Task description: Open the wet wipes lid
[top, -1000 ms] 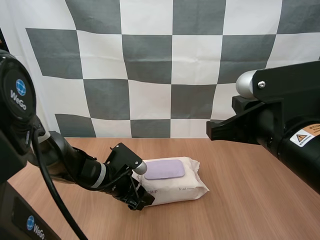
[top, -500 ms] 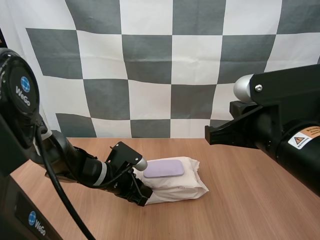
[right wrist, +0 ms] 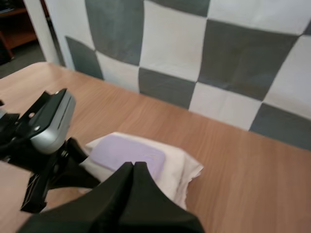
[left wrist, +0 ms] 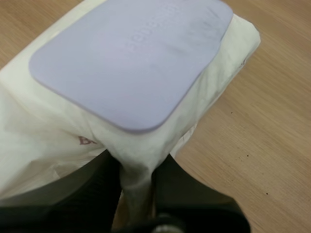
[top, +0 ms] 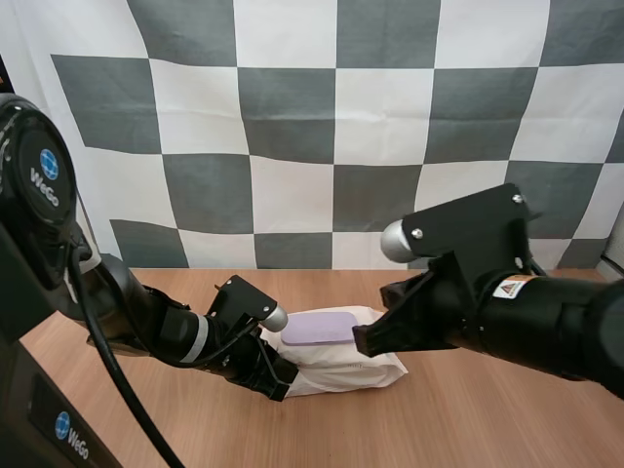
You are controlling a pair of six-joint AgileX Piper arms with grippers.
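A white pack of wet wipes [top: 343, 369] lies in the middle of the wooden table, its lilac lid [top: 320, 329] flat and closed on top. My left gripper [top: 275, 376] is at the pack's left end. In the left wrist view its fingers [left wrist: 99, 177] pinch a fold of the white wrapper [left wrist: 43, 131] just below the lid [left wrist: 131, 53]. My right gripper [top: 365, 341] hovers over the pack's right part, and in the right wrist view [right wrist: 133, 167] its fingers lie together as one dark wedge pointing at the lid [right wrist: 127, 152].
Bare wooden table [top: 487, 419] extends to the right of and in front of the pack. The right arm's bulky black body [top: 526, 322] hangs over the table's right half.
My left gripper has closed on the pack's left end, crumpling the wrapper. The right arm has swung down and left until its tip is over the pack.
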